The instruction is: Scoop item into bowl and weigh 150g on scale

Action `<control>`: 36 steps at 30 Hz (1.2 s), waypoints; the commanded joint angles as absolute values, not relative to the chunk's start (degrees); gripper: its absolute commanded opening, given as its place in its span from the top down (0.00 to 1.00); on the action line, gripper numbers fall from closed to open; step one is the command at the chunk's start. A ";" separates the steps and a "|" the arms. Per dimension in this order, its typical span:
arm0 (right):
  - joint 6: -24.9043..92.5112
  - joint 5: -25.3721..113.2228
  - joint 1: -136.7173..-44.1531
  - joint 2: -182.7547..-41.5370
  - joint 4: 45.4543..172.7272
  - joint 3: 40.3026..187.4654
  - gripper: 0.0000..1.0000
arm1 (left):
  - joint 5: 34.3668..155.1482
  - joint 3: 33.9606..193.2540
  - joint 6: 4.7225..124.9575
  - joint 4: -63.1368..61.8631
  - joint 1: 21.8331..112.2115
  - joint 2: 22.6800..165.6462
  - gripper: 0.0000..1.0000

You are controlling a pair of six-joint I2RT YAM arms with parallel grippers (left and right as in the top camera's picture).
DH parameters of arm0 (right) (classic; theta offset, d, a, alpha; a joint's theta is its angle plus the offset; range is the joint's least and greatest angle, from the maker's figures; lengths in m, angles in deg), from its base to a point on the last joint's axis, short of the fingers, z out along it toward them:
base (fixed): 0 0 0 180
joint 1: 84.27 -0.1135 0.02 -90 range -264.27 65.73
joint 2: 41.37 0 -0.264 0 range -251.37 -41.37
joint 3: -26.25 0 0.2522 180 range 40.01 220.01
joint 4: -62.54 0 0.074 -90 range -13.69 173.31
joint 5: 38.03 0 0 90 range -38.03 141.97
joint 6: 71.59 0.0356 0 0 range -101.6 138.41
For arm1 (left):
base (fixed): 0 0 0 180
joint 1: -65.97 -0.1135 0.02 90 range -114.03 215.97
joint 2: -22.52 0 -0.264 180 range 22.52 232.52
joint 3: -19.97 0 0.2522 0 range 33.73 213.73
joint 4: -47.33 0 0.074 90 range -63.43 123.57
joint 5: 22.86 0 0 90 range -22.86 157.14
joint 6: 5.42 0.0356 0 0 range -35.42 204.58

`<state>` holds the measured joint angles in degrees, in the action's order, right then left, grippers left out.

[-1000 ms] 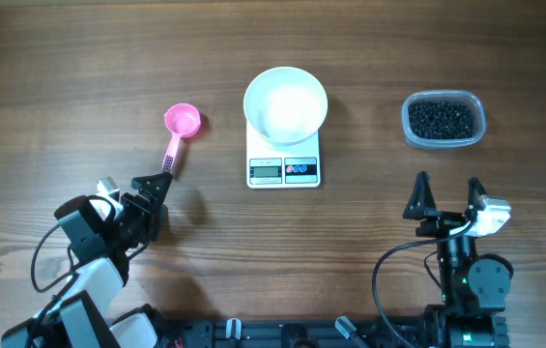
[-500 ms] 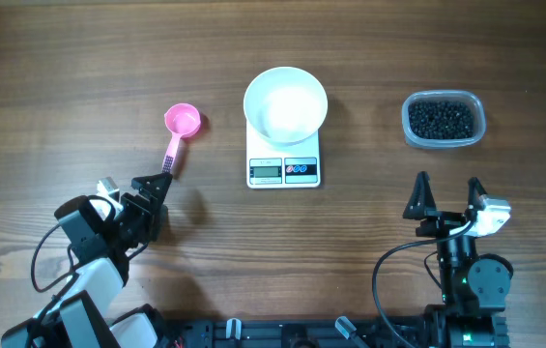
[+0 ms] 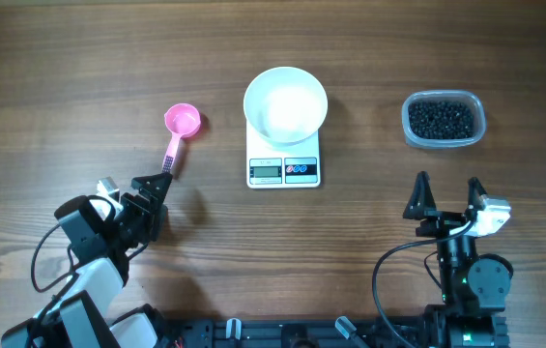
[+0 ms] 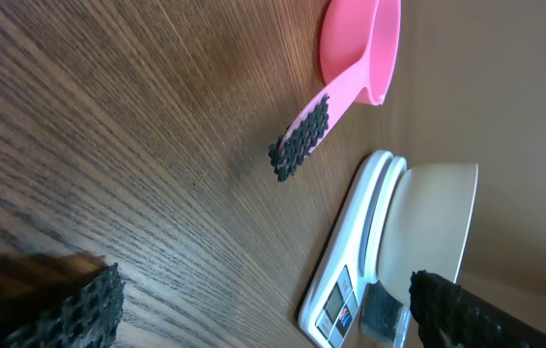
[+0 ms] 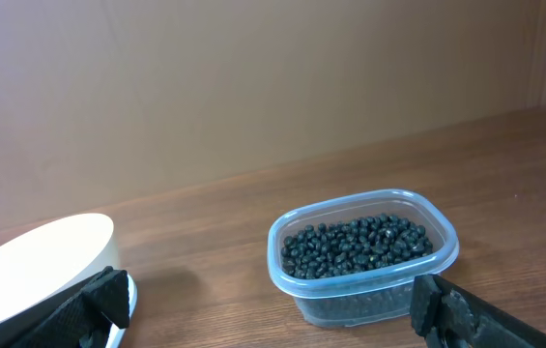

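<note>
1. At the center of the overhead frame, we saw the white bowl (image 3: pixel 285 103) resting empty on the scale (image 3: pixel 284 171).
2. All the beans (image 3: pixel 440 118) lay in the clear tub (image 3: pixel 410 135) at upper right, well apart from the bowl.
3. The pink scoop (image 3: pixel 181 126) lay untouched on the table (image 3: pixel 60 58) at upper left, its cup empty.
4. The left gripper (image 3: pixel 135 186) hung spread wide just below the scoop's handle, holding nothing; the right gripper (image 3: pixel 447 184), equally wide and empty, faced the tub.
5. We judged 0 steps done: grasping the scoop, scooping and weighing were all left.
</note>
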<state>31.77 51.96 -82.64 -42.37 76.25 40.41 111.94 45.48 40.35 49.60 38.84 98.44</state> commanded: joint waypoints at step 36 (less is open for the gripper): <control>31.95 51.85 -82.47 -41.80 75.97 40.32 0.00 | 98.67 45.20 32.63 60.90 43.38 105.21 0.00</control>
<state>31.77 51.96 -82.67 -42.37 76.23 40.41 102.08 45.70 34.19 60.22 43.10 101.69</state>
